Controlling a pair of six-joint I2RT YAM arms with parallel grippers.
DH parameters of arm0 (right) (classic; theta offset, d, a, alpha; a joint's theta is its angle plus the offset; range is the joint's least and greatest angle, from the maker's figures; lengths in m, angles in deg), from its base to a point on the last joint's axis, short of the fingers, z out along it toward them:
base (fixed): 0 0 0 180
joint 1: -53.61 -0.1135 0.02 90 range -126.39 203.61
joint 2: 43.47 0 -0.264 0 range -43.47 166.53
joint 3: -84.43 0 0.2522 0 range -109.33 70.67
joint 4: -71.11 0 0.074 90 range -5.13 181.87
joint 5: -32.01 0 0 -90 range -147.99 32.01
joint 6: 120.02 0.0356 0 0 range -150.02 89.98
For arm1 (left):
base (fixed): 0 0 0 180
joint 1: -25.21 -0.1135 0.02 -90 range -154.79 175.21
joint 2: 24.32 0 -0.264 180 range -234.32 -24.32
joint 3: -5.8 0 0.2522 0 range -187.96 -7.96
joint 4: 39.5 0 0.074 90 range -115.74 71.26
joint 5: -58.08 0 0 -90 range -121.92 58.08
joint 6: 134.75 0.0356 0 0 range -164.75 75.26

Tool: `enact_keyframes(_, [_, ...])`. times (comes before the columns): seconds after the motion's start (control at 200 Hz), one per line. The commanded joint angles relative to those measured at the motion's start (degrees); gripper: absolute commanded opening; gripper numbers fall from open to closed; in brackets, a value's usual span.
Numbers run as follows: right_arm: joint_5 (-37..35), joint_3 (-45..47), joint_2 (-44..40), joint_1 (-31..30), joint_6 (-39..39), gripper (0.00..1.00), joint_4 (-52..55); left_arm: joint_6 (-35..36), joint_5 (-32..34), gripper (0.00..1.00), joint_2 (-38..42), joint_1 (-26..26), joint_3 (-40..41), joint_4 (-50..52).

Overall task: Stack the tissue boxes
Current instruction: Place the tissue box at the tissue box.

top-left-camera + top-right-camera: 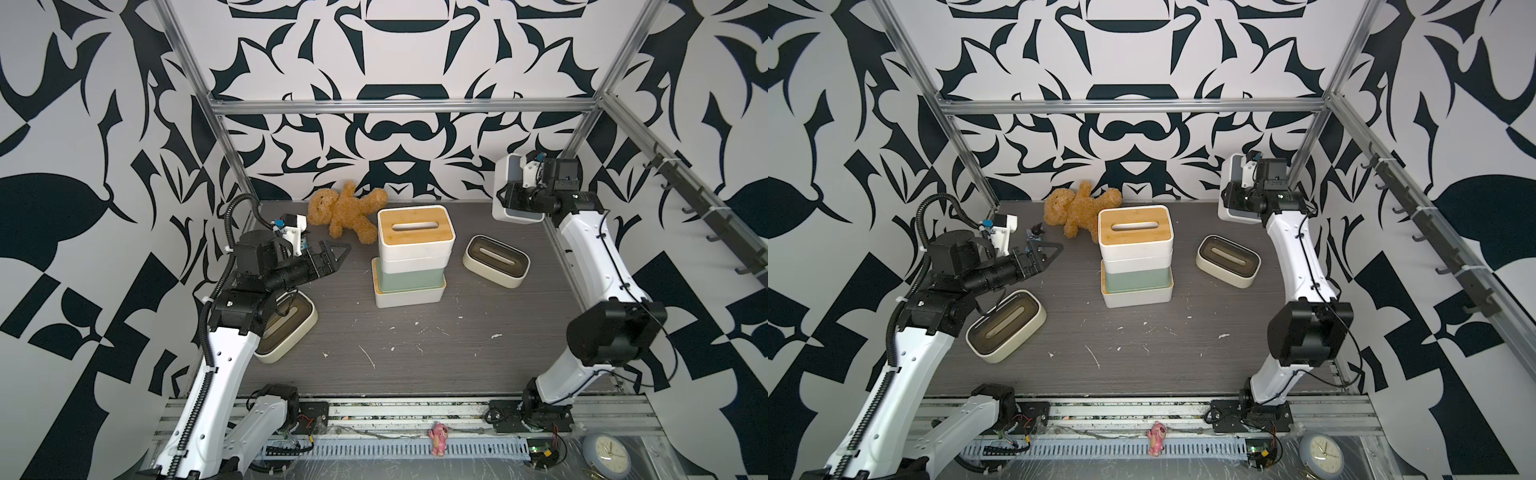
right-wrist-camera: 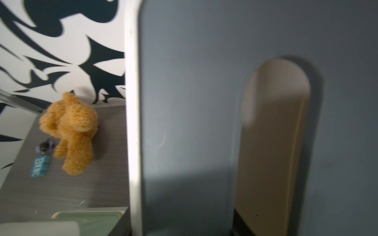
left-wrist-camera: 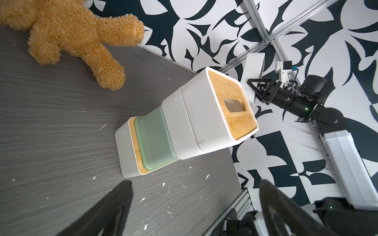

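Both top views show four tissue boxes stacked at the table (image 1: 415, 353) centre: white rectangular box with bamboo lid (image 1: 409, 298) at the bottom, then sage green box (image 1: 409, 280), plain white box (image 1: 415, 264), and white bamboo-lidded box (image 1: 415, 226) on top. The right end effector (image 3: 253, 90) is clamped on the rim of the white plastic box with grey slotted lid (image 1: 505, 183). It holds the box high over the far right corner, tipped on its side, probably to clear the stack before topping it. The left end effector (image 1: 334, 255) is empty with jaws wide apart, and hovers by the left edge just beyond one rounded cream box with dark-brown lid (image 1: 1005, 324). The second cream box (image 1: 496, 262) waits near the right edge. The brown plush teddy bear (image 1: 347, 212) lies at the far edge.
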Motion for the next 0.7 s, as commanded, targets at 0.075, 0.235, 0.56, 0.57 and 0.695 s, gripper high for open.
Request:
enact_keyframes(0.075, [2.43, 11.83, -16.94, -7.68, -4.07, 0.2, -6.52, -2.58, -8.28, 0.99, -3.23, -0.12, -6.79, 0.45])
enact_keyframes(0.235, [3.0, 14.05, -25.56, -12.2, -7.18, 0.19, -0.24, -0.48, -10.17, 0.99, -6.45, 2.31, -13.38, 3.34])
enact_keyframes(0.56, [8.81, 12.51, -34.8, -18.4, -15.54, 0.19, 12.21, 7.45, -2.03, 0.99, -13.56, 15.38, -27.84, 14.13])
enact_keyframes(0.57, [8.9, 12.58, -35.19, -18.57, -15.92, 0.19, 12.25, 7.5, -1.64, 0.99, -13.86, 15.75, -28.11, 14.33])
enact_keyframes(0.695, [10.01, 13.95, -37.66, -20.1, -19.48, 0.19, 12.57, 7.36, 0.38, 0.99, -16.75, 19.95, -31.34, 15.31])
